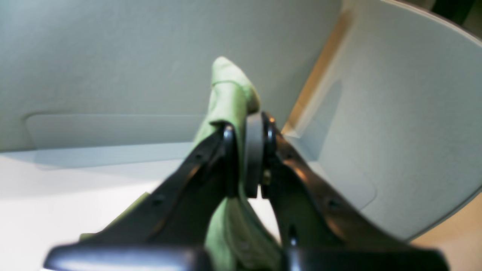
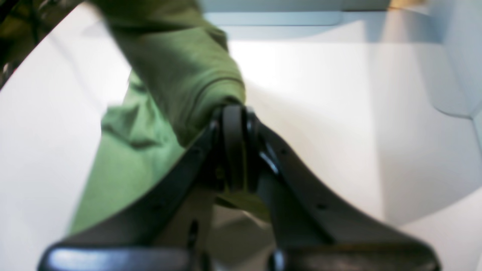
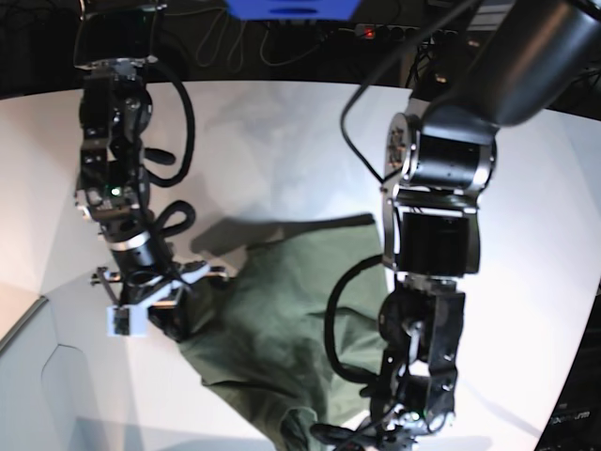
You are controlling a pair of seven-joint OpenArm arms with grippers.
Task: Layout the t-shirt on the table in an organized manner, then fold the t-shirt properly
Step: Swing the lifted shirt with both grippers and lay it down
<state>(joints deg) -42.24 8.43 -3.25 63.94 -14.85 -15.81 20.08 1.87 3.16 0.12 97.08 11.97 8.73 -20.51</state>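
Note:
The olive-green t-shirt [image 3: 282, 329] is bunched and stretched between my two grippers over the white table [image 3: 282, 141]. On the base view's left, my right gripper [image 3: 174, 299] is shut on a rolled fold of the shirt. The right wrist view shows that gripper [image 2: 235, 113] pinching green cloth [image 2: 177, 75] above the table [image 2: 339, 94]. My left gripper [image 3: 333, 434] is at the shirt's near edge on the base view's right. In the left wrist view it [image 1: 244, 128] is shut on a narrow ridge of the t-shirt [image 1: 229, 94] that stands up past the pads.
Black cables [image 3: 235, 42] and a blue object [image 3: 291, 7] lie beyond the table's far edge. The table's curved edge and a grey panel [image 3: 38, 376] sit at the near left. Pale grey panels [image 1: 395, 113] rise behind and beside the left gripper.

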